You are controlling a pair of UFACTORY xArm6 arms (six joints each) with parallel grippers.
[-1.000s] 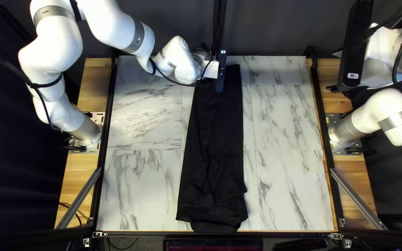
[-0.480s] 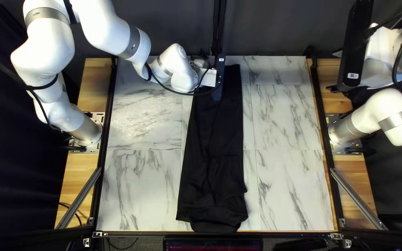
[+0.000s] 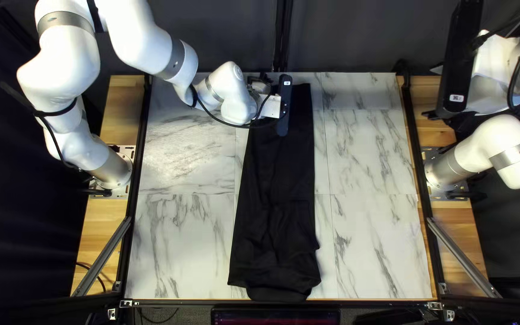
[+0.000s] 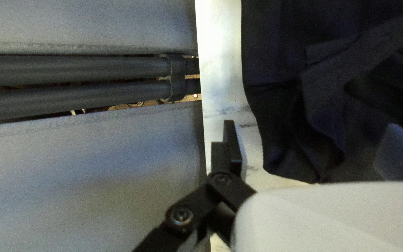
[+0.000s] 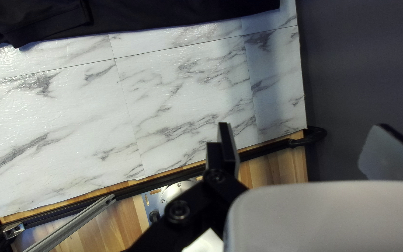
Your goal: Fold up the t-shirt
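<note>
A: "Currently, black t-shirt (image 3: 275,180) position?"
B: "Lengthwise on the table (image 3: 371,241), top center to bottom center."
A: "2 grippers?"
B: "Left gripper (image 3: 272,107), upper center, fingers apart. Right gripper (image 3: 437,91), upper right, fingers also apart."

I see a black cloth t-shirt (image 3: 275,180), plain, folded lengthwise into a long strip, lying flat mid-table on the grey-veined white marble-look tabletop (image 3: 368,150), narrower near the far edge, broader at the near edge, with wrinkled, overlapping layers in the near half.
</note>
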